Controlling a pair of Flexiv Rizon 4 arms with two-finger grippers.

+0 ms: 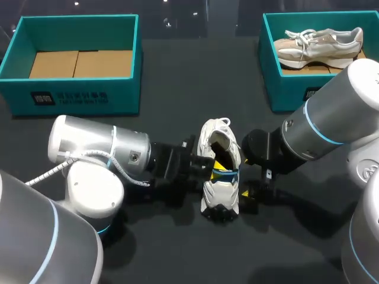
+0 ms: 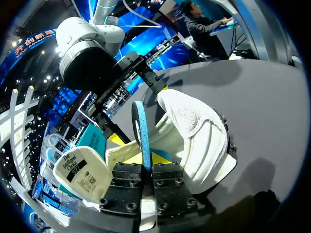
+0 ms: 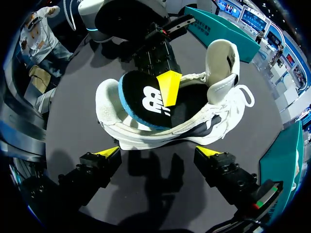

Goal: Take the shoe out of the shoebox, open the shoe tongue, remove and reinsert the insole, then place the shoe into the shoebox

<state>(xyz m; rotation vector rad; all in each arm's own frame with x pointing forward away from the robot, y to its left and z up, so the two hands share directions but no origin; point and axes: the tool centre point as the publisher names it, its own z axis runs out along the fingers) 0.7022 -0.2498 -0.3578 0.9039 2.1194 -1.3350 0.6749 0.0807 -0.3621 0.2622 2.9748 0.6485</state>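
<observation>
Dim overhead light, soft shadows

White shoe [image 1: 220, 192] upright mid-table, tongue open, black insole [image 3: 146, 102] raised at heel.

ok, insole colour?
The insole is black with a white logo and blue edge; right wrist view.

Left arm [image 1: 98, 148]: silver-grey cylindrical housings, white rounded end cap, pale blue joint ring. A white coiled cable runs along the casing. Wrist section is black.

Right arm [image 1: 331, 115]: same silver-grey finish, pale blue ring, black wrist.

Left gripper [image 2: 145, 162]: two black finger blocks, recessed screws at the corners.

Right gripper [image 3: 158, 151]: black fingers, yellow wedge tips, and a red-and-green strip beside one finger base.
</observation>
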